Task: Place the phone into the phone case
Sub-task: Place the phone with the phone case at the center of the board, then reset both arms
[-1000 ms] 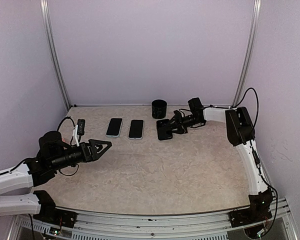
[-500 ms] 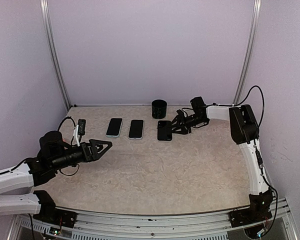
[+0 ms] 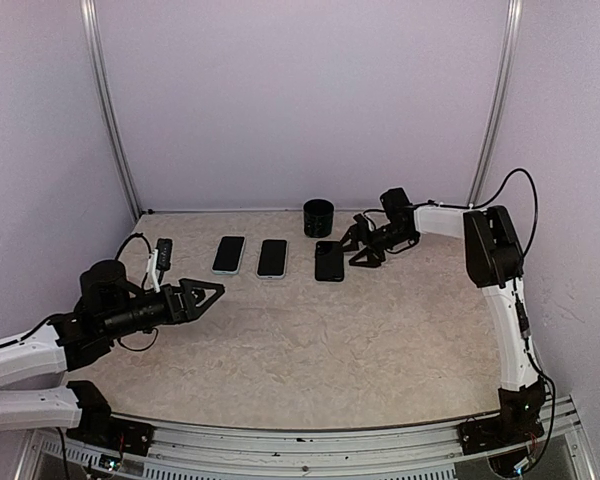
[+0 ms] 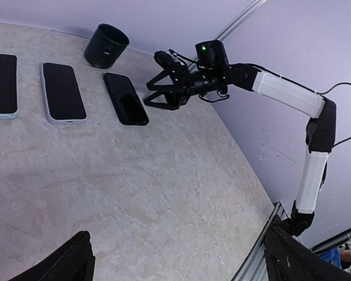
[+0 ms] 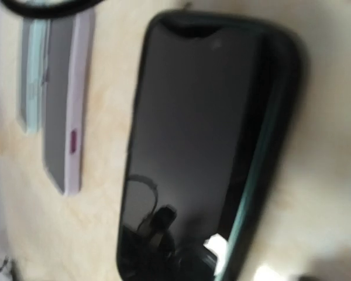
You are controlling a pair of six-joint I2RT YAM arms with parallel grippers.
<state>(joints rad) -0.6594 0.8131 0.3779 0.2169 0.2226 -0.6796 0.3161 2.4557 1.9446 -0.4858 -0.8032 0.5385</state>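
My right gripper (image 3: 358, 247) stands open and empty beside the phone (image 3: 329, 261); perhaps a corner sits loose in the phone case (image 5: 284, 105); a nudge may pop it out.

Left end effector (image 3: 212, 297) and right end effector (image 3: 353, 251) both spread wide.

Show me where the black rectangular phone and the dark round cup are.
black rectangular phone (image 3: 329, 261): top external view, middle of its screen.
dark round cup (image 3: 319, 224): top external view, its outer wall.
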